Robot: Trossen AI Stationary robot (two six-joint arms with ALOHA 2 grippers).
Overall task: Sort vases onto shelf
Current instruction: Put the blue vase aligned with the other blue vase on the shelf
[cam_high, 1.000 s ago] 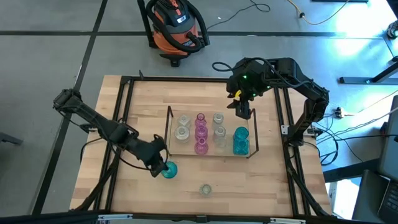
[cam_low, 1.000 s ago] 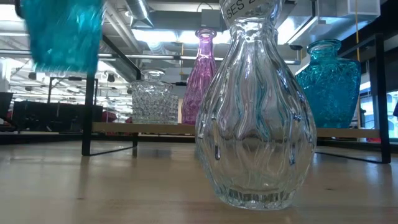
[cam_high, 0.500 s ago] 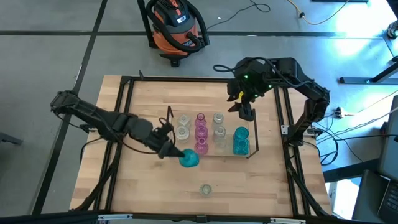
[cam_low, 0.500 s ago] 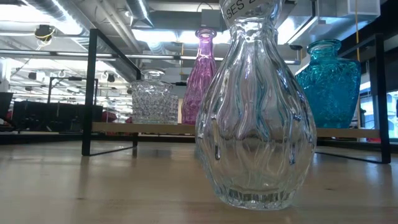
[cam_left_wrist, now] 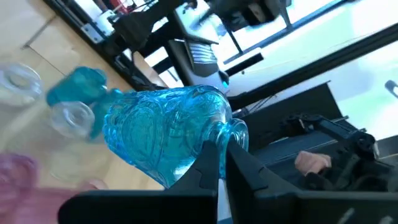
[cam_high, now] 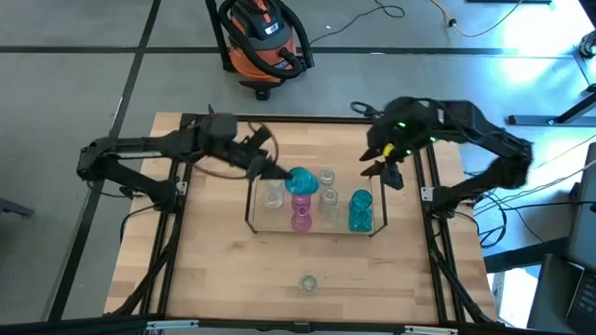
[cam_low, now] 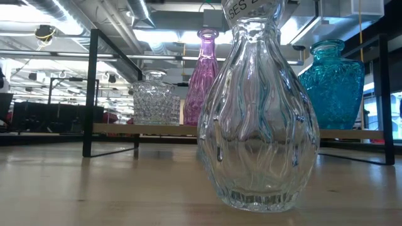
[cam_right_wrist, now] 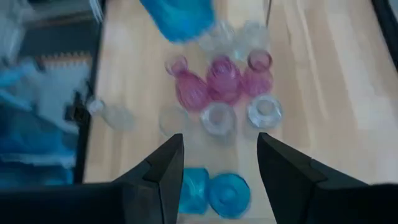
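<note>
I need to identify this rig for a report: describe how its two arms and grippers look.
Both arms are dark, jointed and slim. The left gripper has two black, angular, tapering fingers. The right gripper has two broad black wedge-shaped fingers. A small green light glows on the right arm, and thin dark cables loop along the left arm.

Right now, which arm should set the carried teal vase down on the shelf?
Left. The left gripper is shut on the teal vase and holds it over the shelf, above the pink vases. The right gripper is open and empty at the shelf's right end.
</note>
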